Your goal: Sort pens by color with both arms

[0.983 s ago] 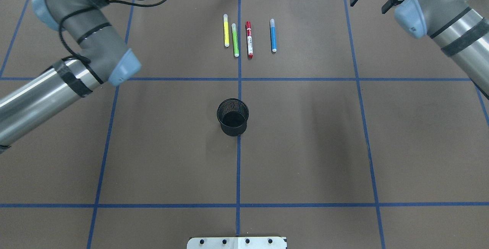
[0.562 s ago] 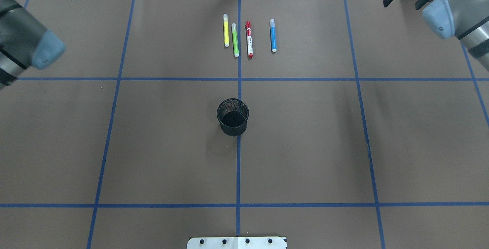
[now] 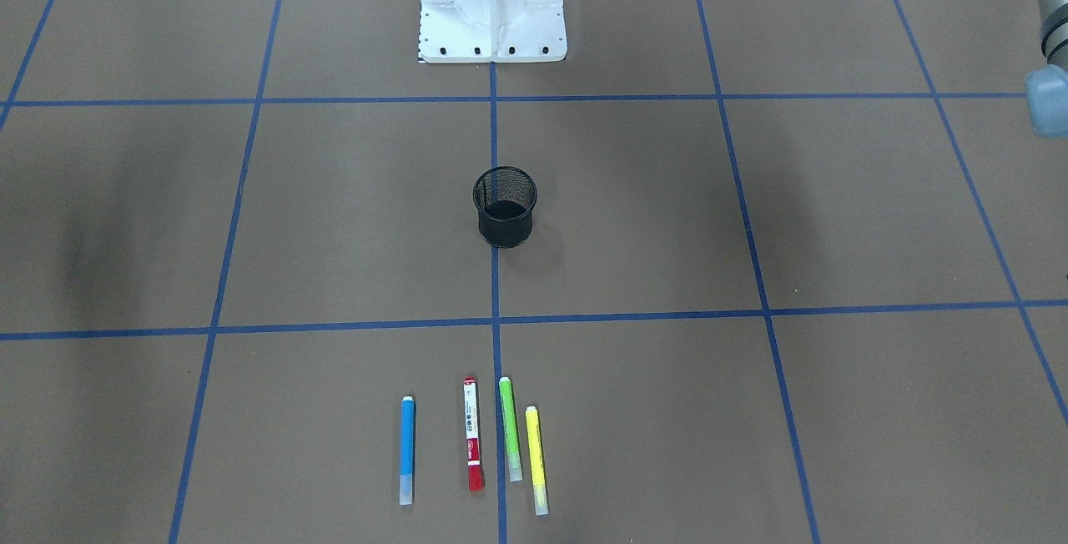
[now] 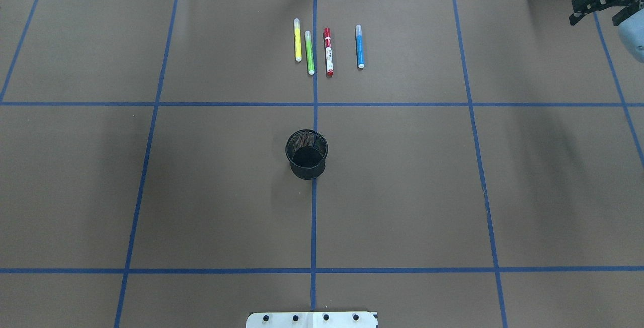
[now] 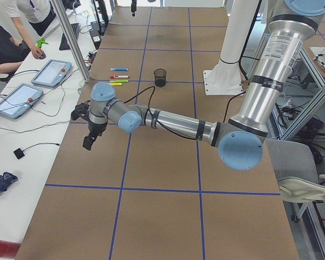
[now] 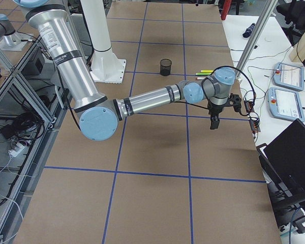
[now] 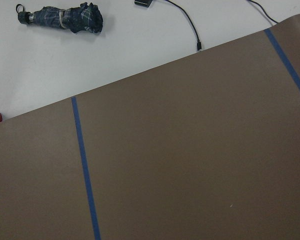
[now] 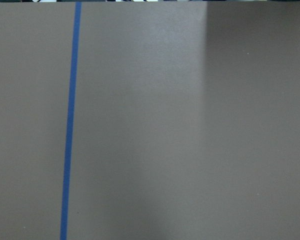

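Four slim markers lie side by side, none touching, near the middle of the far edge of the brown paper-covered bench (image 4: pixel 201 192): a yellow marker (image 4: pixel 297 40), a green marker (image 4: pixel 309 52), a white-barrelled marker with red ends (image 4: pixel 328 52) and a blue marker (image 4: pixel 359 46), the blue one set a little apart. A black mesh cup (image 4: pixel 306 154) stands upright at the bench centre, apparently empty. The left gripper (image 5: pixel 90 131) hangs above the bench near its far left corner; its fingers are open and holding nothing. The right gripper (image 4: pixel 598 2) hovers at the far right corner, its fingers apparently spread and holding nothing. Judgement: no pen is grasped. For the next pick, descend vertically over a barrel's midpoint with fingers across the pen. Take the outer pens first, since the yellow and green lie just beside each other and a wide finger may nudge the neighbour.
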Robot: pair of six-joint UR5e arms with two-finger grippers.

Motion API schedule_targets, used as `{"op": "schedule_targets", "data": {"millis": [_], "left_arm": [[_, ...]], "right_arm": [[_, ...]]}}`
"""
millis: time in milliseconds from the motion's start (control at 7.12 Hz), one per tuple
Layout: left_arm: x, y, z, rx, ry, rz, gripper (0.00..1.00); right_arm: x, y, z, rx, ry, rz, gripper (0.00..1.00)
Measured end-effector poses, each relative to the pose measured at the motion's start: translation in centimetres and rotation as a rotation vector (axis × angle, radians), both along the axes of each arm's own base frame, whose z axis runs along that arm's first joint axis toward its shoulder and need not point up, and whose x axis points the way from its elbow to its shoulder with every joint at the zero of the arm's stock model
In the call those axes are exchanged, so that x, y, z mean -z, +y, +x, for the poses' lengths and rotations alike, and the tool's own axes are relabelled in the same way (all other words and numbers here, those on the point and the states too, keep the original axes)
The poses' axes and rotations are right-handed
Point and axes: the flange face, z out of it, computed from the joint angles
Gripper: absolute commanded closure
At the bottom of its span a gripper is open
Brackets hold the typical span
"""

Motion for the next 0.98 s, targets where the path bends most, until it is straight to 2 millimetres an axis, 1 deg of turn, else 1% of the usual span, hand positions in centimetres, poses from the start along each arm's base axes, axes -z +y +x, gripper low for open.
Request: {"op": "schedule_targets", "data": {"millis": [281, 421, 702, 843, 983], "left_arm": [[-2.8, 1.2, -5.5, -0.097, -0.045, -0.015, 0.00], [-4.4, 2.1, -6.8, -0.123, -0.058, -0.046, 0.00], [-7.9, 4.3, -7.6, -0.137, -0.069, -0.106, 0.00], [-9.7, 5.5, -7.7, -0.140, -0.072, -0.135, 0.00], [-11.1, 6.7, -8.0, -0.143, -0.072, -0.156, 0.00]], "right_arm": [[-4.1, 1.7, 3.1, 0.051, 0.012, 0.003, 0.00], [-5.5, 2.3, 4.5, 0.078, 0.019, -0.014, 0.00], [-7.8, 3.6, 7.1, 0.109, 0.024, -0.044, 0.00], [-9.7, 4.8, 8.0, 0.118, 0.028, -0.056, 0.00], [-11.5, 6.1, 8.8, 0.118, 0.031, -0.069, 0.00]]}}
